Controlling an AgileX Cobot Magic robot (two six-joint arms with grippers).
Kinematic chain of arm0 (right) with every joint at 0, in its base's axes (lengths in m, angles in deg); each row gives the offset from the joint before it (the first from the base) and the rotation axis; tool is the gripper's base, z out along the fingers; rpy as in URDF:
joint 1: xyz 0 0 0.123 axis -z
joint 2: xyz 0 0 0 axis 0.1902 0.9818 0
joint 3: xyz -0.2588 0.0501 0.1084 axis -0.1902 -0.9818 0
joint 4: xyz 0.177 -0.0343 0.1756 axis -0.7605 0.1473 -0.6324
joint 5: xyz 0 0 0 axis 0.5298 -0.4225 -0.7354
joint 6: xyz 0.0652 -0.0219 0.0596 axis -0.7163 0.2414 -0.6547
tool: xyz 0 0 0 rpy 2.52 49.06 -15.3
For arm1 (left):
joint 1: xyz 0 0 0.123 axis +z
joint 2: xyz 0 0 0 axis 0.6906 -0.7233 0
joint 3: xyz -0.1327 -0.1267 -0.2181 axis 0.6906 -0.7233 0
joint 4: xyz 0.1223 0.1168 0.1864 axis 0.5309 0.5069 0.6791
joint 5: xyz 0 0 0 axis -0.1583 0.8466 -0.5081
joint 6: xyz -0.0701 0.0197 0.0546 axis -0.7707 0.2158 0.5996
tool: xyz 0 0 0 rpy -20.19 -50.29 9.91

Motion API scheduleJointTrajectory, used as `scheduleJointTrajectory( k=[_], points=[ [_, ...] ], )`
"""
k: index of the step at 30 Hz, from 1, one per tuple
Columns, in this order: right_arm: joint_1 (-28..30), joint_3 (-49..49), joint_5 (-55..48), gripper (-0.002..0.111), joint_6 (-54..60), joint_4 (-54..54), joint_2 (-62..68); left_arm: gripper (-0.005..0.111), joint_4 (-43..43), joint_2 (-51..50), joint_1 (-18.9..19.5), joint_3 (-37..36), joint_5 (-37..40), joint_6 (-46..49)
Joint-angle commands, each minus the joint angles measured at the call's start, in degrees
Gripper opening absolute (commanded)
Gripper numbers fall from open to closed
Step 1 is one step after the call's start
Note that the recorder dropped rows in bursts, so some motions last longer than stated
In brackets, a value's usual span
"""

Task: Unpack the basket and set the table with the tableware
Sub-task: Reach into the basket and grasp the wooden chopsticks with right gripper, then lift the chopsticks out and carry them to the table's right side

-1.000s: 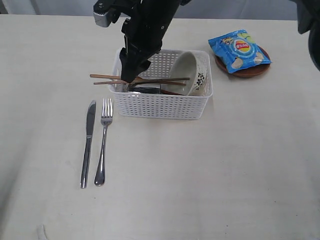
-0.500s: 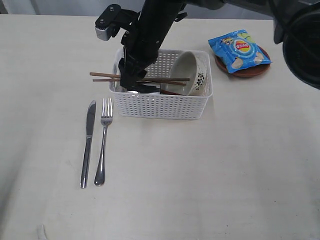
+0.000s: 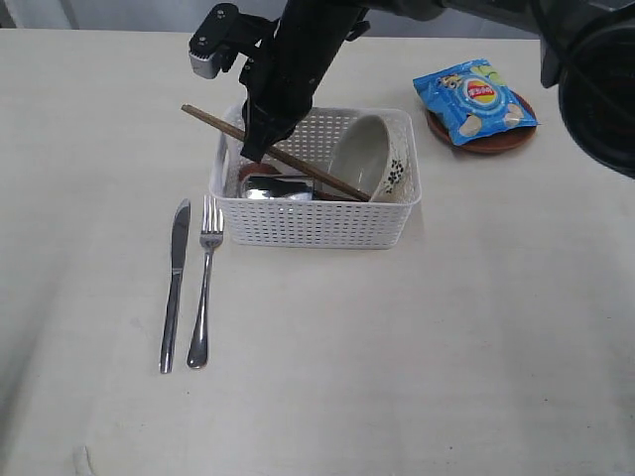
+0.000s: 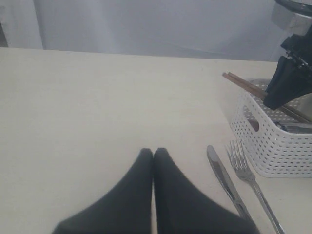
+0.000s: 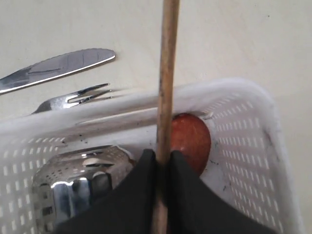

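the right end effector (image 5: 162,158) is clenched on the thin wooden chopsticks (image 3: 308,171) over the white perforated plastic basket (image 3: 313,213). in the exterior view their long axis runs diagonally: one end juts up past the basket's left rim, the other dips toward the white floral-print bowl (image 3: 369,157). the right wrist view, unlike the left, shows the reddish-brown wooden spoon (image 5: 192,141) beneath, beside the steel cup (image 5: 73,180). the left end effector (image 4: 153,152) is clenched, empty, over the pale cream surface (image 4: 97,107).
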Motion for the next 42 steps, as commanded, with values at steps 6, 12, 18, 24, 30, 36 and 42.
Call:
scheduleJointTrajectory(
  k=[6, 12, 18, 24, 30, 36, 42],
  points=[
    [0.0, 0.1, 0.6, 0.000, 0.6, -0.3, -5.4, 0.000, 0.1, 0.2, -0.3, -0.2, -0.1, 0.2],
    [0.1, 0.1, 0.9, 0.000, 0.7, -0.3, -12.3, 0.000, 0.1, 0.2, -0.3, -0.2, -0.1, 0.2],
    [0.1, 0.1, 1.6, 0.000, -6.9, 2.9, -20.8, 0.000, 0.1, 0.2, -0.3, -0.2, -0.1, 0.2],
    [1.3, 0.1, 0.2, 0.000, -31.5, 26.0, -29.3, 0.000, 0.1, 0.2, -0.3, -0.2, -0.1, 0.2],
    [12.4, 0.1, -6.9, 0.000, -44.6, 32.2, -34.0, 0.000, 0.1, 0.2, -0.3, -0.2, -0.1, 0.2],
    [30.0, -8.4, -6.1, 0.000, -49.8, 27.5, -36.8, 0.000, 0.1, 0.2, -0.3, -0.2, -0.1, 0.2],
    [44.2, -26.1, 4.1, 0.000, -51.4, 15.9, -35.9, 0.000, 0.1, 0.2, -0.3, -0.2, -0.1, 0.2]
  ],
)
